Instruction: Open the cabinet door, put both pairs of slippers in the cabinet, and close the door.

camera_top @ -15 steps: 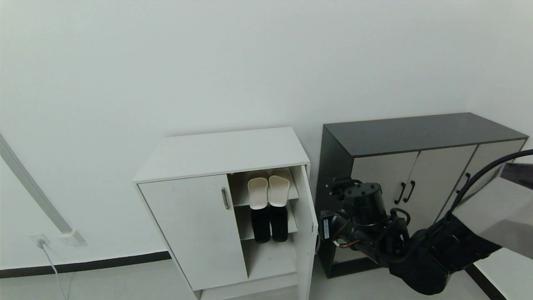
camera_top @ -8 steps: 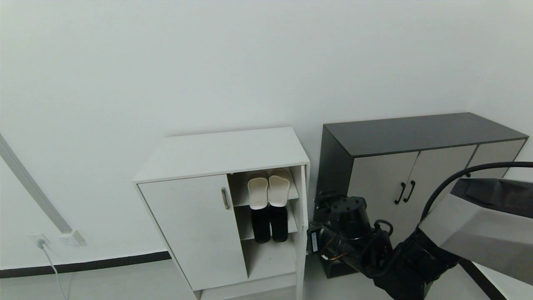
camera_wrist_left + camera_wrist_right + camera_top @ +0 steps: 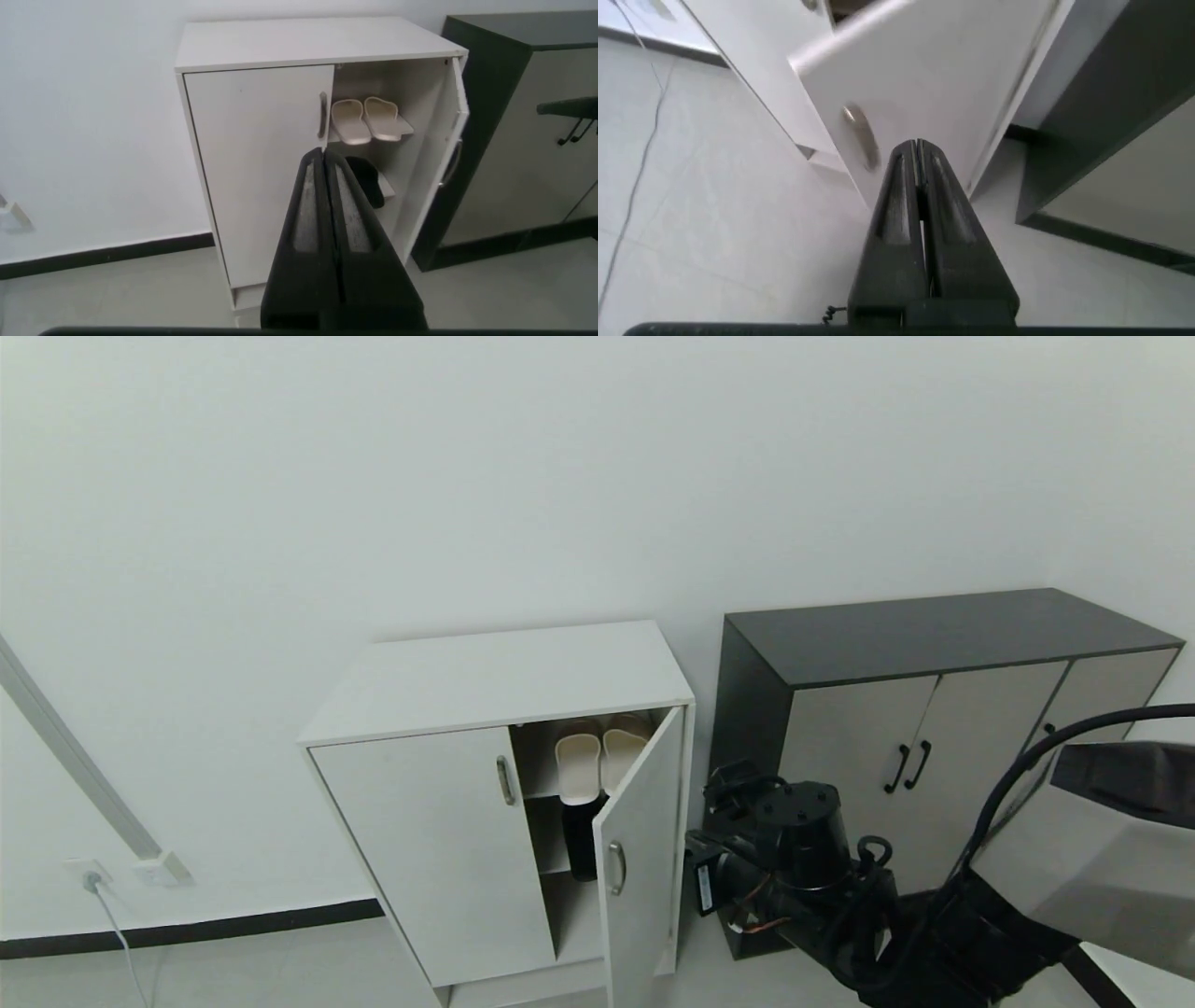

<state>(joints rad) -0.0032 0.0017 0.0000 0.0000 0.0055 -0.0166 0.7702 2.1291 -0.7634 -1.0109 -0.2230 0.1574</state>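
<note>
The right gripper [image 3: 920,149], fingers pressed together, sits just before the half-shut cabinet door [image 3: 952,65]; the slippers [image 3: 579,767] lie on shelves beyond it. A steady push near the handle [image 3: 862,140] should shut it flush.

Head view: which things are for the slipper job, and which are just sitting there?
For the job:
white cabinet
its right door, partly open
cream slippers inside, up high
black slippers inside, just underneath
right gripper, shut, by that door

Just sitting there:
dark cabinet next to the white one
wall socket
slanted wall strip
</note>
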